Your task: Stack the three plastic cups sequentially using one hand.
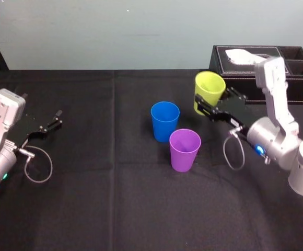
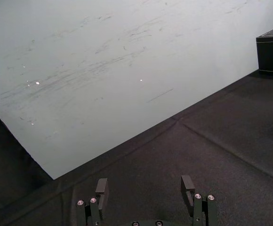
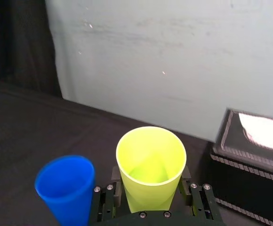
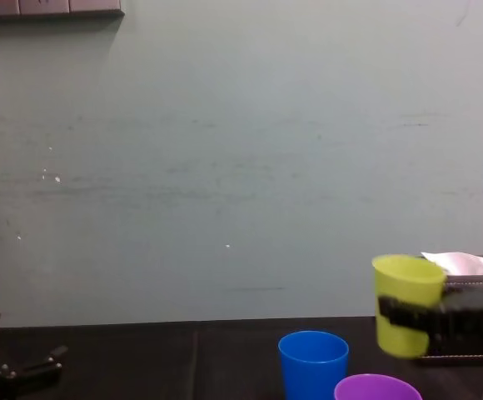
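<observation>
Chest view, like head view, shows the yellow-green tapered plastic cup (image 4: 408, 287) raised off the table (image 4: 125, 367). Right gripper (image 1: 204, 106) pinches its sides; parked left gripper's (image 2: 146, 188) jaws spread.

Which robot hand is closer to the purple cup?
Right. The right gripper, shut on the yellow-green cup, is behind and right of the purple cup; the left gripper sits far off to its left.

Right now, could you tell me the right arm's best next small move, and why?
Probably carry the yellow-green cup leftward over the blue cup: the right gripper holds it lifted, the blue cup stands upright nearby; the left gripper sits parked left.
</observation>
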You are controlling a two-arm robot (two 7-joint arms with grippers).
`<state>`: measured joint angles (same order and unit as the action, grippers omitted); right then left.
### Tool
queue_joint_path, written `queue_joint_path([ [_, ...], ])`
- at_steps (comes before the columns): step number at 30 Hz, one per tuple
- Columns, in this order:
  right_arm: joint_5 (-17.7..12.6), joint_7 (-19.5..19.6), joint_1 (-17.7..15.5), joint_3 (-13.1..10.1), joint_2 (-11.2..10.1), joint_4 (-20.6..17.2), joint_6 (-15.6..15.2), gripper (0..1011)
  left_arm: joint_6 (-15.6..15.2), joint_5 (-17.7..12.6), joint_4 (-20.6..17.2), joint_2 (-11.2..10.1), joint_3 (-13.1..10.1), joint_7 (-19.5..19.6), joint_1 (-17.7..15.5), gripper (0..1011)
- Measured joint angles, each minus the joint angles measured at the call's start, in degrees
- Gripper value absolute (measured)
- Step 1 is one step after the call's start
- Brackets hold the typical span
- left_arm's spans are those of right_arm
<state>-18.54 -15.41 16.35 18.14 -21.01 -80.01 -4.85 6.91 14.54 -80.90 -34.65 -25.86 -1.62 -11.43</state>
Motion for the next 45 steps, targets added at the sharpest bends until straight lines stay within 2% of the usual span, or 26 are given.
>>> queue_joint_path([
  [8, -1.49, -3.21, 2.03, -0.43, 0.38, -3.81, -5.41, 719, 0.0, 0.0, 0.0, 0.0, 0.0, 0.0, 0.0, 1011],
  [16, -3.14, -5.85, 2.53, 0.58, -0.42, -5.83, -8.16, 719, 0.0, 0.0, 0.0, 0.0, 0.0, 0.0, 0.0, 1011],
  [25, -3.86, -7.32, 3.18, 2.75, -1.09, -6.17, -8.44, 719, 0.0, 0.0, 0.0, 0.0, 0.0, 0.0, 0.0, 1011],
  [39, -4.38, -7.62, 3.34, 4.76, -1.56, -6.48, -8.23, 719, 0.0, 0.0, 0.0, 0.0, 0.0, 0.0, 0.0, 1011],
  [45, -4.31, -7.7, 3.52, 5.66, -1.44, -5.44, -7.57, 719, 0.0, 0.0, 0.0, 0.0, 0.0, 0.0, 0.0, 1011],
])
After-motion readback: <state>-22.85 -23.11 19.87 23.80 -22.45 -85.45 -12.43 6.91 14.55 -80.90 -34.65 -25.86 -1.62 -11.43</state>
